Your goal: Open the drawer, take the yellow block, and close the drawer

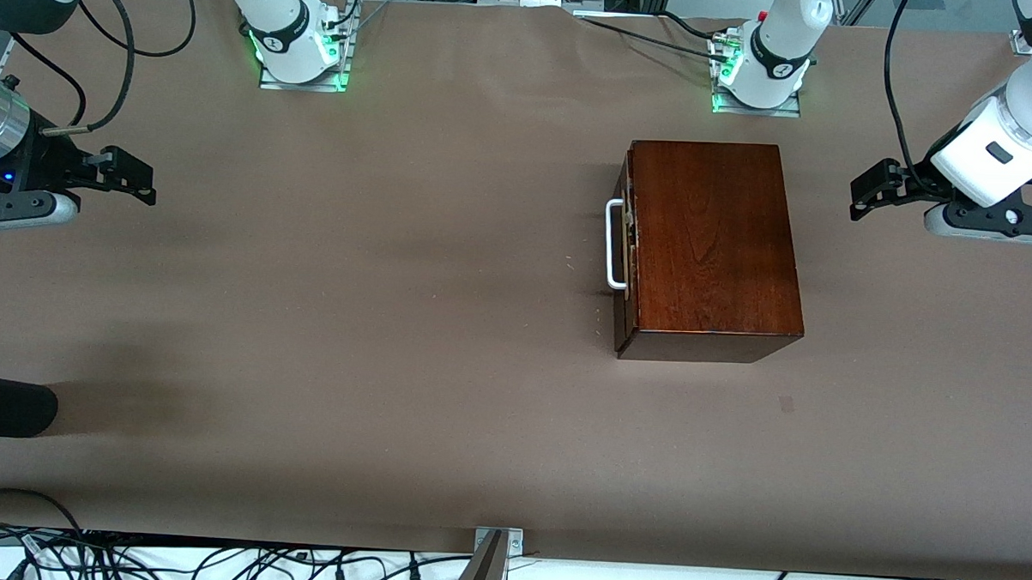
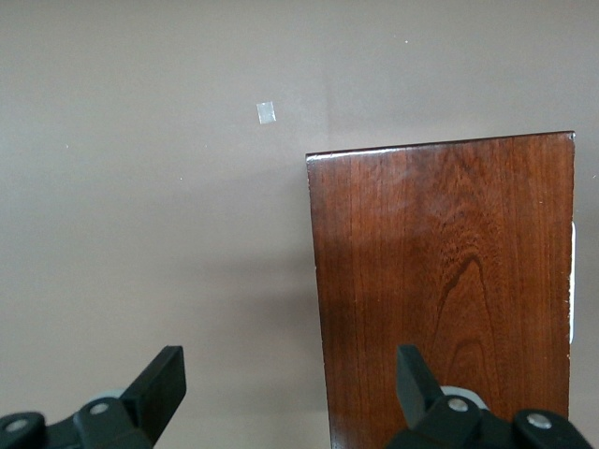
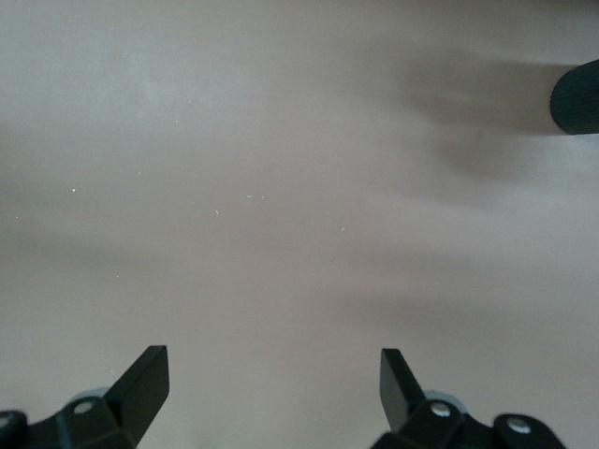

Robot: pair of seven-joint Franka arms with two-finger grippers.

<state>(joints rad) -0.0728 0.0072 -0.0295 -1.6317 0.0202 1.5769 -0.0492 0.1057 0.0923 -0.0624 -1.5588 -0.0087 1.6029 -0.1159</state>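
Note:
The glossy mahogany box (image 1: 713, 241) stands on the table toward the left arm's end. Its drawer (image 1: 627, 242) faces the right arm's end, with a white U-shaped handle (image 1: 614, 244), and looks pushed in. The yellow block is hidden. My left gripper (image 1: 864, 196) hovers open and empty over the table beside the box, on the side away from the handle. In the left wrist view the gripper (image 2: 290, 379) is above the edge of the box top (image 2: 440, 281). My right gripper (image 1: 134, 178) hovers open and empty over bare table at the right arm's end; the right wrist view (image 3: 273, 379) shows the same.
A dark cylinder (image 1: 5, 405) reaches in over the table edge at the right arm's end; it also shows in the right wrist view (image 3: 576, 98). A small patch of tape (image 1: 787, 404) lies on the brown table nearer the front camera than the box.

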